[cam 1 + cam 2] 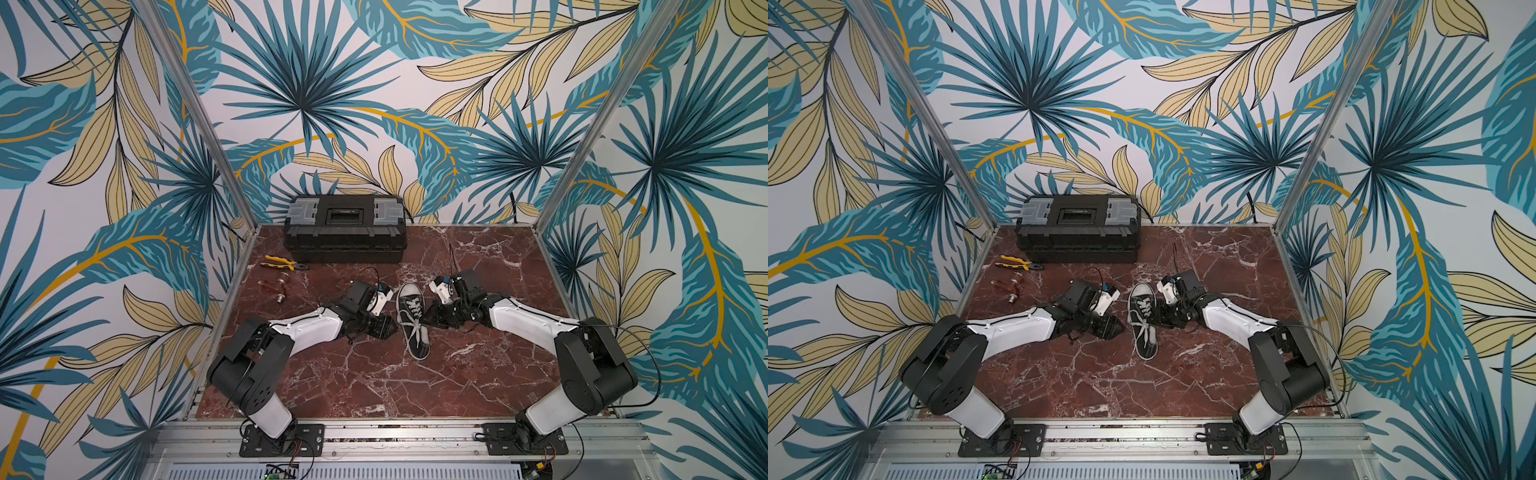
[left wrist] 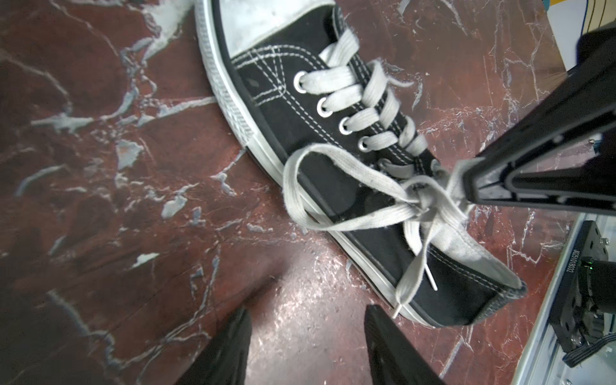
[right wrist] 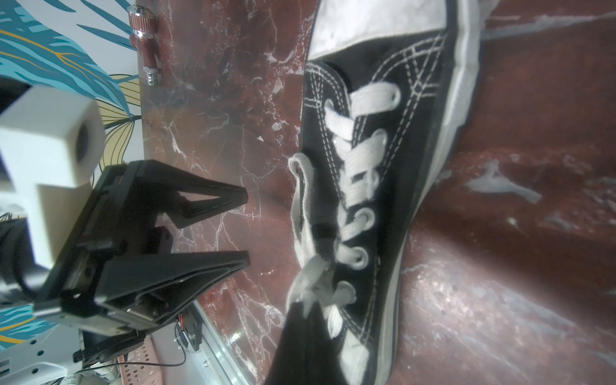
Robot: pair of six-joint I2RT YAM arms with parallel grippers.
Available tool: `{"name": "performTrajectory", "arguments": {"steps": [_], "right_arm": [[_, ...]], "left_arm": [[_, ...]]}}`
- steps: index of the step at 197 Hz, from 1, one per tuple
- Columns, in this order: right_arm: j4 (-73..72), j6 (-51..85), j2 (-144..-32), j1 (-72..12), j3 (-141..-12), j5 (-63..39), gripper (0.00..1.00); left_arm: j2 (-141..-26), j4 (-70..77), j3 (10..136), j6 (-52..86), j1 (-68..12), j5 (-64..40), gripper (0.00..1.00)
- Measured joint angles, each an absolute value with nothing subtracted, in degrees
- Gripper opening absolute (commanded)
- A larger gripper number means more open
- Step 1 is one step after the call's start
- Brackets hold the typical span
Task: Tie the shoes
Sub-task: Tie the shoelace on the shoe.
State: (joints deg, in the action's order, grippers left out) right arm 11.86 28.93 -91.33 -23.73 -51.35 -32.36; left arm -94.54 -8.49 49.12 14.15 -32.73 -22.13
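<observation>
- One black canvas low-top sneaker (image 1: pixel 411 320) stands on its sole on the red marble tabletop (image 1: pixel 374 382), between the two arms. Its white toe cap (image 1: pixel 409 289) points toward the far wall and its heel toward the arm bases.
- Its white laces (image 2: pixel 350 83) run through the eyelets and meet in a knot (image 2: pixel 423 200) over the mouth of the shoe. One loop (image 2: pixel 293 186) hangs over the side nearer the left arm, and two loose ends trail toward the heel.
- The right gripper (image 3: pixel 301 310) sits at that knot, its fingers pressed together on a bunch of lace just beside it.
- The left gripper (image 3: pixel 247 229) hangs just beside the sneaker on the opposite side. Its fingers are spread with nothing between them, and they are clear of both shoe and lace.
- A black toolbox (image 1: pixel 345 228) sits at the tabletop's far edge. Yellow-handled pliers (image 1: pixel 282 262) lie near it, well apart from the sneaker.
</observation>
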Motion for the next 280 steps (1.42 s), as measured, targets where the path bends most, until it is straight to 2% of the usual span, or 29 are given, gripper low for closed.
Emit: {"name": "performTrajectory", "arguments": {"steps": [37,88,214,253,280], "right_arm": [[11.86,28.88,-91.31,-23.73,-51.35,-31.94,0.02],[12.56,28.67,-91.31,-23.70,-51.35,-31.73,0.02],[13.23,28.03,-91.31,-23.70,-51.33,-31.31,0.01],[13.37,28.03,-91.31,-23.70,-51.18,-31.22,0.01],[13.41,27.81,-91.31,-23.68,-50.92,-30.79,0.01]], "left_arm": [[-97.95,-9.63,52.71,10.92,-34.39,-22.24,0.65],[-101.21,-10.85,57.60,8.38,-35.46,-21.82,0.65],[-108.51,-12.32,64.71,8.75,-32.56,-24.88,0.38],[-109.54,-13.04,66.52,7.99,-32.53,-24.88,0.26],[-109.65,-13.10,66.70,7.75,-32.42,-24.73,0.13]]}}
